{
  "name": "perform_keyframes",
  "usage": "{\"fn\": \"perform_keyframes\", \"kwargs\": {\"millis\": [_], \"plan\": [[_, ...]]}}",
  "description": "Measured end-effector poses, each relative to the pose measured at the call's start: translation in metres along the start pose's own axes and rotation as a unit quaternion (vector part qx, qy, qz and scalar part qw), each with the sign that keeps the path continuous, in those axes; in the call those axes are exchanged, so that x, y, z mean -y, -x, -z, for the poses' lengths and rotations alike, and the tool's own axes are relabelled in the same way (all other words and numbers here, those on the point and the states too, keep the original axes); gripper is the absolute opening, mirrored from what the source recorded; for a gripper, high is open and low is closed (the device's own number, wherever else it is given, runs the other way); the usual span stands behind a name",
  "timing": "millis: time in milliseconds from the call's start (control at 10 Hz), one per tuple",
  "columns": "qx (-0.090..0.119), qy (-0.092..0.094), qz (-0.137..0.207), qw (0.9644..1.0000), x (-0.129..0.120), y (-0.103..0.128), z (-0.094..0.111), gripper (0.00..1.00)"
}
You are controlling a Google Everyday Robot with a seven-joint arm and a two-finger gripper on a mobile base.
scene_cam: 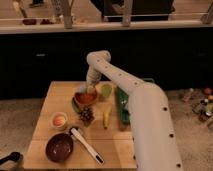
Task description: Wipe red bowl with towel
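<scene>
**White, smooth-shelled arm with rounded joints**

The arm (pixel 131 95) is clad in a glossy off-white shell, thick and tubular, widening to a very broad segment nearest the camera. Small dark round dots, like screw holes or fasteners, sit in a row along the upper link and down the edge of the wide lower segment. The elbow joint (pixel 98 59) is a rounded cap with a faint darker ring on its face. Below it a shorter white link narrows to the gripper (pixel 91 90), a greyer, darker piece low over the counter.
</scene>
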Motion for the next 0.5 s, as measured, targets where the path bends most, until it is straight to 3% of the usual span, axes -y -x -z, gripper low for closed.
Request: {"fn": "perform_keyframes", "kwargs": {"millis": [300, 500], "plan": [[0.005, 0.004, -0.01, 0.9999, 0.0156, -0.0022, -0.0035, 0.0], [0.003, 0.008, -0.016, 0.9998, 0.0103, -0.0097, -0.0044, 0.0]]}}
